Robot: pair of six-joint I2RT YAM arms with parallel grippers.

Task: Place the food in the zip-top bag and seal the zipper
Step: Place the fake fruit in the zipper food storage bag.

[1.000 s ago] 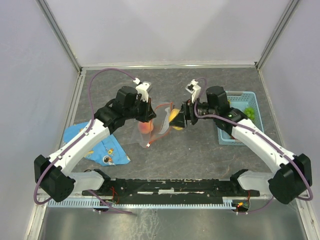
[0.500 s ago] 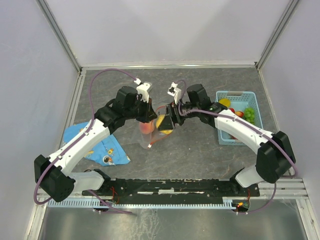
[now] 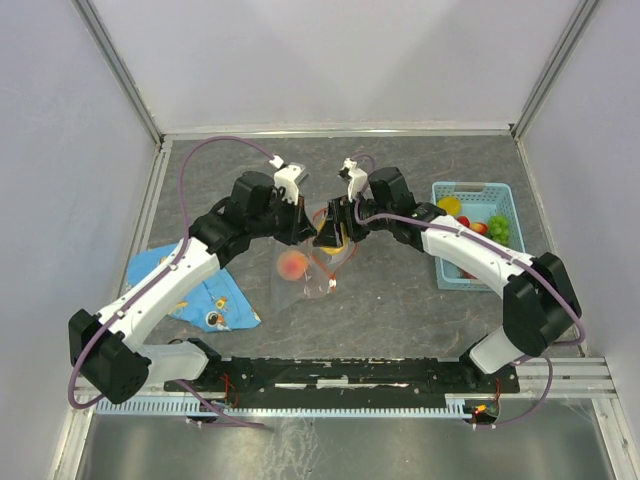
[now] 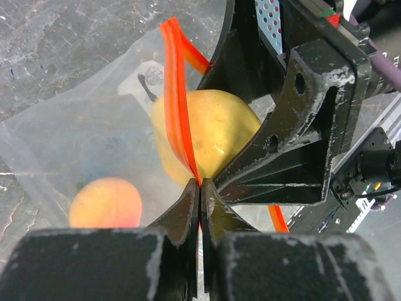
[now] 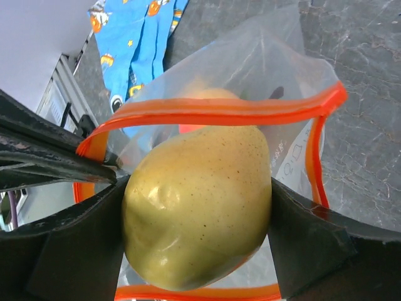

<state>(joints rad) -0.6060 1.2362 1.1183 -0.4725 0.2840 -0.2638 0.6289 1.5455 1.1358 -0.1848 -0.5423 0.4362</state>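
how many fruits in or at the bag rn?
2. The peach lies inside the zip-top bag. The yellow fruit, held by the right gripper, sits between the zipper strips at the mouth. More may be hidden behind the arms.

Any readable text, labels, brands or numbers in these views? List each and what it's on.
No legible text in any view.
On the zip-top bag, the white label patch: faint printed marks, too blurred to read.
On the blue cloth: cartoon pattern only, no words made out.
On the yellow fruit and the light-blue basket: no markings seen.
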